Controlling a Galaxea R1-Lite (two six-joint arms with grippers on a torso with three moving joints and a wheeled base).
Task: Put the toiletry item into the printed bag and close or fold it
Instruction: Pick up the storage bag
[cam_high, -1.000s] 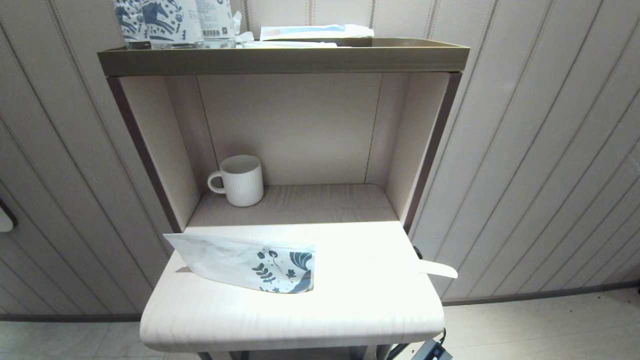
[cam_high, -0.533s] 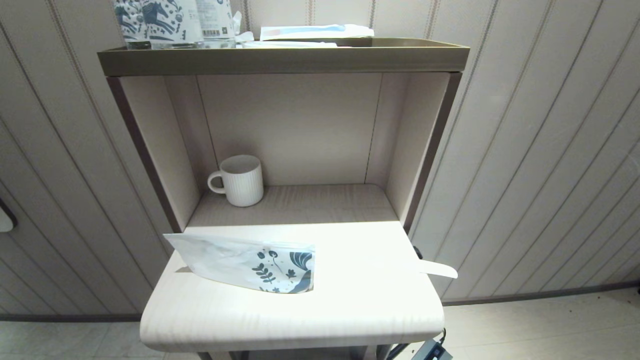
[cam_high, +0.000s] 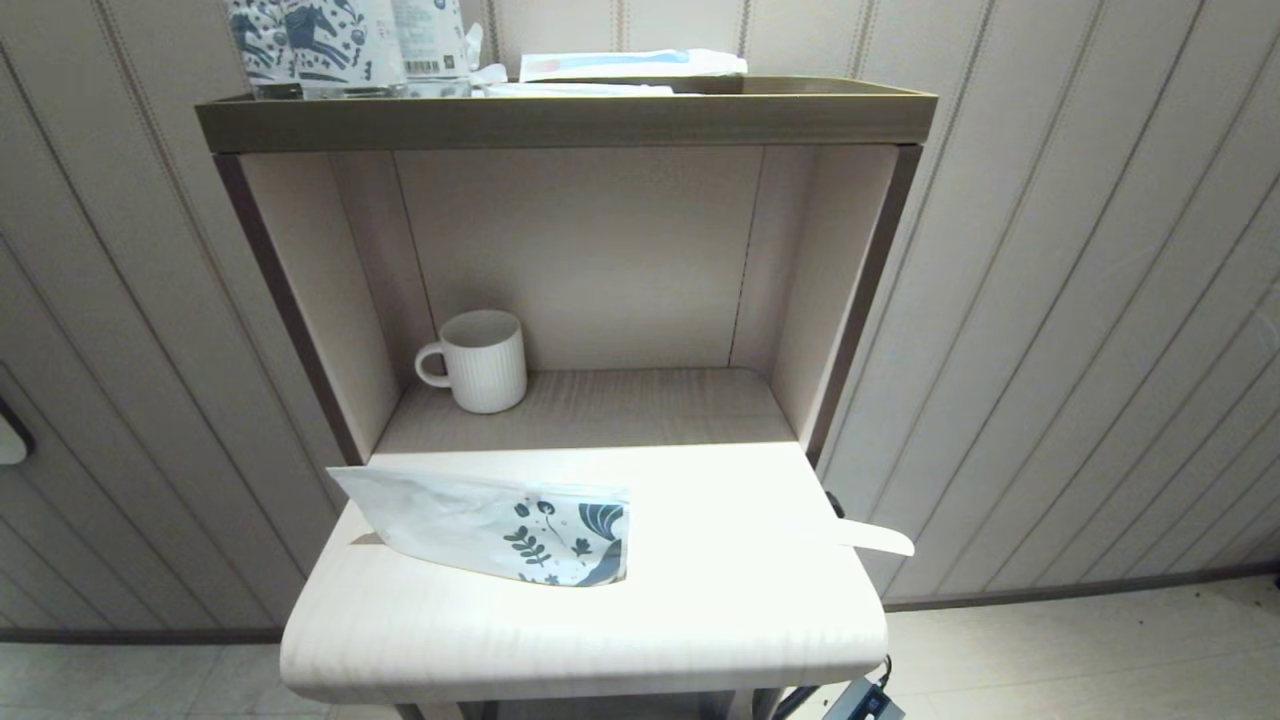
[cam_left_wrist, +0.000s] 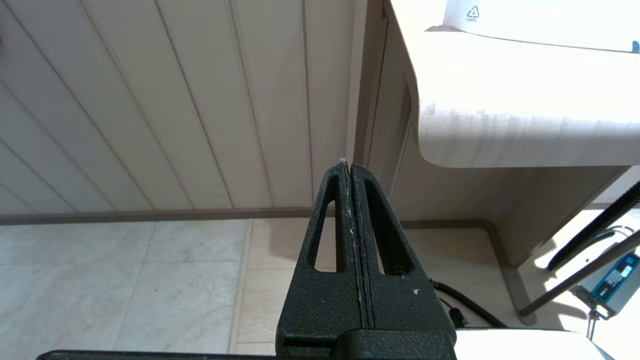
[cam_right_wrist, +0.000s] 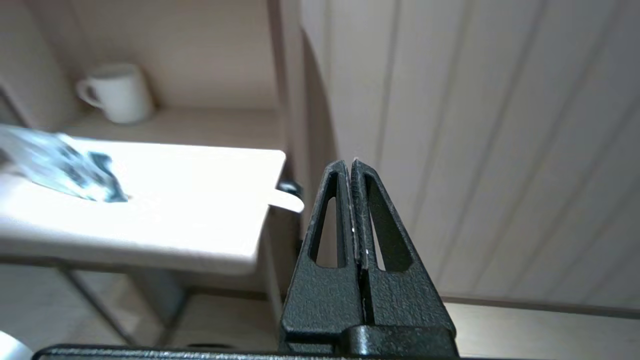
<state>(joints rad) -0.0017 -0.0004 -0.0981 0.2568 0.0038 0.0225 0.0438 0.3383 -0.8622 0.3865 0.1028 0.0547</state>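
The printed bag (cam_high: 490, 527) lies flat on the left half of the pale table top (cam_high: 700, 610), its blue leaf print toward the middle; it also shows in the right wrist view (cam_right_wrist: 60, 167). The toiletry item (cam_high: 875, 537), a cream-white stick, pokes its rounded end over the table's right edge, the stick (cam_right_wrist: 287, 200) showing in the right wrist view too. Neither arm appears in the head view. My left gripper (cam_left_wrist: 348, 165) is shut and empty, low beside the table's left front corner. My right gripper (cam_right_wrist: 350, 162) is shut and empty, below and right of the stick.
A white ribbed mug (cam_high: 478, 360) stands at the back left of the open shelf. On the top tray (cam_high: 560, 118) are blue horse-printed packs (cam_high: 300, 45) and a flat white-and-blue packet (cam_high: 630, 64). Panelled walls flank the stand. Cables and a power brick (cam_left_wrist: 612, 287) lie on the floor.
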